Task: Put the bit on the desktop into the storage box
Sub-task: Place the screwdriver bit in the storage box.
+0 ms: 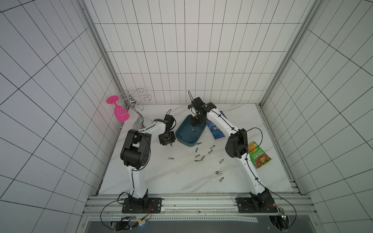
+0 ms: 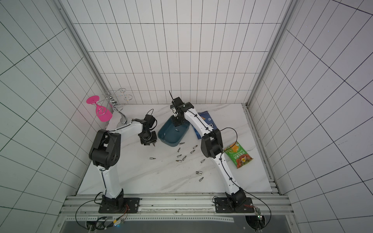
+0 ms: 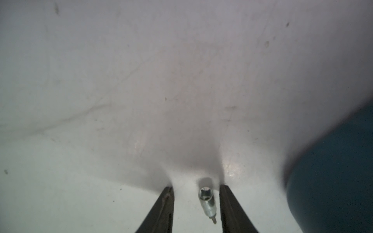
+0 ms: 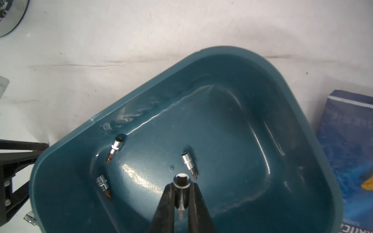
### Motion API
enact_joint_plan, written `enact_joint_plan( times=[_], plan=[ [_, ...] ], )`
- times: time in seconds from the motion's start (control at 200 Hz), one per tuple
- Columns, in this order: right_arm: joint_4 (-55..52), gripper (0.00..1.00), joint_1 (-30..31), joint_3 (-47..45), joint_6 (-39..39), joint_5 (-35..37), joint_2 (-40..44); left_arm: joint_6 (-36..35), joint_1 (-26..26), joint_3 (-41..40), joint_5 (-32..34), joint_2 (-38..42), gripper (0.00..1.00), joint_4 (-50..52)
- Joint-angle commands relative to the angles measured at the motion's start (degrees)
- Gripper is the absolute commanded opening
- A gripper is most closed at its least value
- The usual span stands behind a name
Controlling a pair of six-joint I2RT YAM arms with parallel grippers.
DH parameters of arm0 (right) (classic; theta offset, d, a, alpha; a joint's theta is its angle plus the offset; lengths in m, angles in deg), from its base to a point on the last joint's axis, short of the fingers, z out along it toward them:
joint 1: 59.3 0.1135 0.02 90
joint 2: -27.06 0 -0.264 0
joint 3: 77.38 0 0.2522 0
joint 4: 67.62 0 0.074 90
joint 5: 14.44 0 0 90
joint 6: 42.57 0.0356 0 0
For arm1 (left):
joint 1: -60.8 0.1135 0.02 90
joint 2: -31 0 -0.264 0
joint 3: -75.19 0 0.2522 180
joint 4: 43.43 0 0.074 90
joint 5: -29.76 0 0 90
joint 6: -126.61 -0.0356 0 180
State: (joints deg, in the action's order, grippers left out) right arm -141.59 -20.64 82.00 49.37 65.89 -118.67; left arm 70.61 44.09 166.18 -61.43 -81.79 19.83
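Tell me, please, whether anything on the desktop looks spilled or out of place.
Yes: loose bits lie scattered across the desktop beside the storage box, as if spilled; only three lie inside it.

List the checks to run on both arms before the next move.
1. Right jaws shut on the held bit: ok.
2. The held bit hangs over the box, inside its rim: ok.
3. Room on the box floor beside the three bits lying in it: ok.
4. Left jaws stand either side of the table bit, which lies on the table: ok.
5. Left jaws gripping the table bit: not ok, a gap shows on each side.
6. Left jaws clear of the box: ok.
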Motion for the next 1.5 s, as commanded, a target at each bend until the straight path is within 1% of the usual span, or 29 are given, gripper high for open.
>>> enact_joint_plan(
  times=[0.0, 0.175, 0.24, 0.425, 0.565, 0.695, 0.9, 1.075, 1.135, 1.26, 1.494],
  plan=[
    [-0.18, 0.00, 0.37, 1.24, -1.03, -0.37, -1.42, -0.51, 0.10, -1.56, 0.19, -0.05, 0.37, 0.15],
    [-0.36, 0.00, 0.55, 1.16, -1.58, -0.44, -1.37, -0.69, -0.32, -1.32, 0.77, 0.17, 0.35, 0.96],
    [-0.43, 0.00, 0.87, 0.83, -1.54, -0.43, -1.40, -0.69, -0.73, -0.83, 1.68, -0.17, 0.33, 1.92],
    [0.33, 0.00, 1.77, -3.01, -1.71, -0.08, -0.11, -0.17, -2.36, -0.42, 3.37, 0.20, 0.29, 3.15],
    [0.74, 0.00, 1.95, -5.01, -1.58, -0.17, 0.92, 0.45, -3.48, -0.67, 4.22, 0.87, 0.30, 3.99],
    [0.94, 0.00, 1.96, -5.44, -1.88, -0.08, 1.48, 1.11, -3.92, -1.59, 4.38, 1.56, 0.29, 4.04],
    [0.31, 0.00, 1.95, -5.26, -2.81, -0.43, 1.41, 1.34, -3.78, -2.17, 4.75, 1.00, 0.19, 3.86],
    [-1.36, 0.00, 2.55, -4.91, -3.05, -1.02, 0.67, 0.91, -3.68, -1.65, 4.63, 1.08, 0.13, 3.96],
    [-1.65, 0.00, 2.99, -5.21, -3.24, -0.78, 0.29, 0.70, -3.59, -1.47, 4.28, 0.74, 0.10, 4.10],
    [-2.27, 0.00, 3.52, -4.83, -3.30, -0.70, -1.06, 0.54, -3.55, -2.20, 4.01, 1.13, 0.00, 3.88],
    [-3.42, 0.00, 3.87, -4.11, -3.34, -0.80, -2.54, -0.07, -3.51, -3.76, 4.15, 4.41, 0.00, 4.04]
  ],
)
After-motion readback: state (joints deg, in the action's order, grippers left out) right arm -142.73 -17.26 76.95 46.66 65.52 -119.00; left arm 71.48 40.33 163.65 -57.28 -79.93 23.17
